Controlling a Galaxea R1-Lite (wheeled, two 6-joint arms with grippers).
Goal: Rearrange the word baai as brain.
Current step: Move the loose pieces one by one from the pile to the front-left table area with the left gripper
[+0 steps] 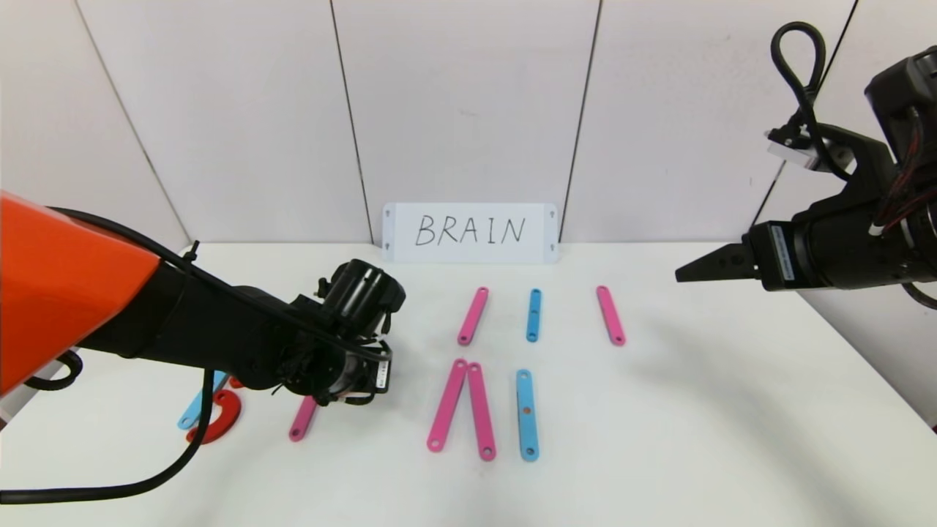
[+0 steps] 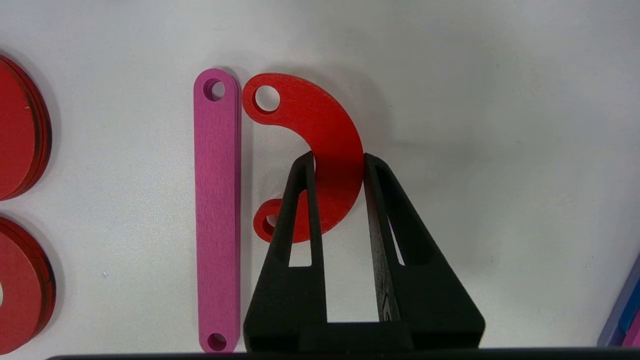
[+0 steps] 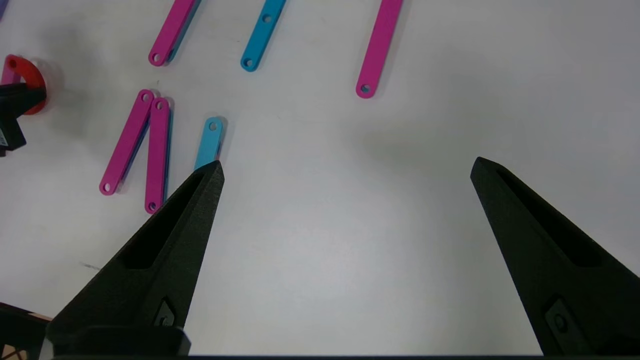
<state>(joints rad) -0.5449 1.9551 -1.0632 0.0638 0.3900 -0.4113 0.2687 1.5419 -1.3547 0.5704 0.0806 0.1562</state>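
So, on your left, the left gripper [image 2: 339, 162] is clenched on a flat red plastic C-curve [image 2: 320, 150] just beside a pink hole-ended strip [image 2: 216, 210], likely building the R; centre strips untouched; the right gripper [image 3: 345, 167] hangs released, parked.

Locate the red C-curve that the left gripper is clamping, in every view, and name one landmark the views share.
Head view: not visible; the left arm's wrist covers it, just above the pink strip poking out below.
Left wrist view: red C-curve at centre, pinched by the left gripper, right beside that pink strip.
Right wrist view: small, at the far edge, in the left gripper.
Shared landmark: that pink strip, a sliver in the right wrist view.
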